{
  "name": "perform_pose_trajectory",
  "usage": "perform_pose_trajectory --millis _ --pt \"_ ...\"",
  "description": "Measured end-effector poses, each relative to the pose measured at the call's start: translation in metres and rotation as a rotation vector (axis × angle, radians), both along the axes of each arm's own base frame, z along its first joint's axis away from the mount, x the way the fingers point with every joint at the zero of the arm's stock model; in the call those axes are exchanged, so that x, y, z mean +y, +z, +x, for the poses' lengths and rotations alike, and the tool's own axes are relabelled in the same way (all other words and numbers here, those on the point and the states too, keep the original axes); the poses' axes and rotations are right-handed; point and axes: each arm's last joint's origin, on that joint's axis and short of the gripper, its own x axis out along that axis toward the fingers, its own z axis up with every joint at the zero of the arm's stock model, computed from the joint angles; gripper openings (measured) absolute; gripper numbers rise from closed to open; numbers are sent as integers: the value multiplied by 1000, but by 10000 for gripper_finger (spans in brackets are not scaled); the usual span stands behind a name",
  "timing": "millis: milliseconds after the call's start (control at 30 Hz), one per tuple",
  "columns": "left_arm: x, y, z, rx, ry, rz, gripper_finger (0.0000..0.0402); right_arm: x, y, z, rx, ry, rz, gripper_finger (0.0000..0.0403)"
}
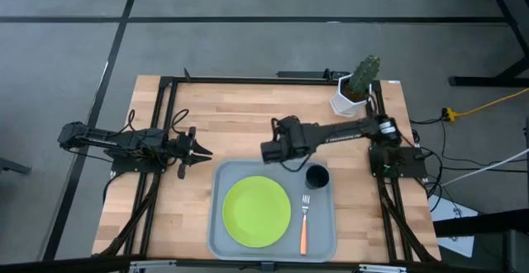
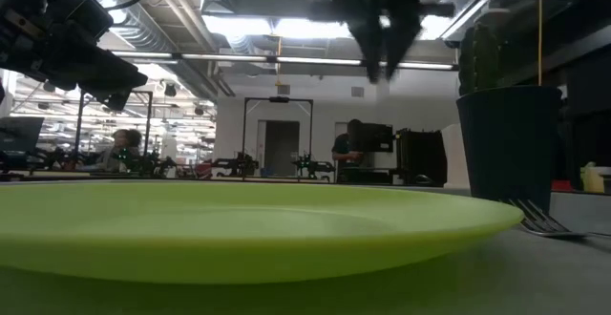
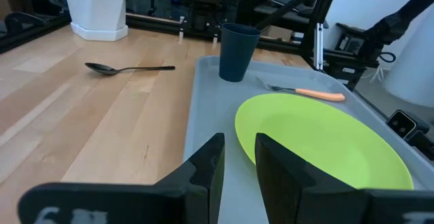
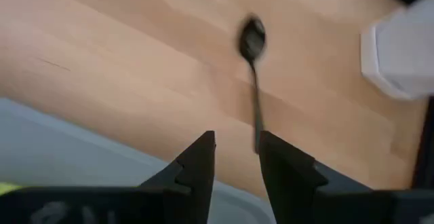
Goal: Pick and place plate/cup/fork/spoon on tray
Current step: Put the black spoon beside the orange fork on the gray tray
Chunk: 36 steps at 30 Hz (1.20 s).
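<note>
The lime-green plate (image 1: 256, 211) lies on the grey-blue tray (image 1: 219, 182) at the table's near edge. The black cup (image 1: 316, 176) stands in the tray's far right corner, and the orange-handled fork (image 1: 303, 223) lies right of the plate. The dark spoon (image 3: 129, 68) lies flat on the wooden table beyond the tray; it also shows in the right wrist view (image 4: 253, 75). My right gripper (image 1: 269, 150) hovers above the table just beyond the tray's far rim, near the spoon's handle, fingers pointing down, narrowly open and empty. My left gripper (image 1: 202, 151) waits left of the tray, narrowly open.
A white pot with a green cactus (image 1: 355, 91) stands at the table's far right corner. Bare wood lies left of the tray and along the far side. The room beyond the table, with a person at a desk, shows in the low view.
</note>
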Motion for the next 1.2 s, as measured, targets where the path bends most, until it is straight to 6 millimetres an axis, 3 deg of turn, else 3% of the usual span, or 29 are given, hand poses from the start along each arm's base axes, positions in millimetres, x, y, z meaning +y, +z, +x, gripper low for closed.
perform_pose_trajectory --millis 267,533,700,1200 --pt "0 0 0 0 0 0 76 -48 -58 -43 -16 87 79 126" --pt "0 0 0 0 0 0 76 -110 -108 -85 -202 154 198 126" --pt "0 0 0 0 0 0 76 -119 -116 -88 -195 190 185 127" --pt "0 0 0 0 0 0 77 -119 -144 -80 -116 292 245 127"
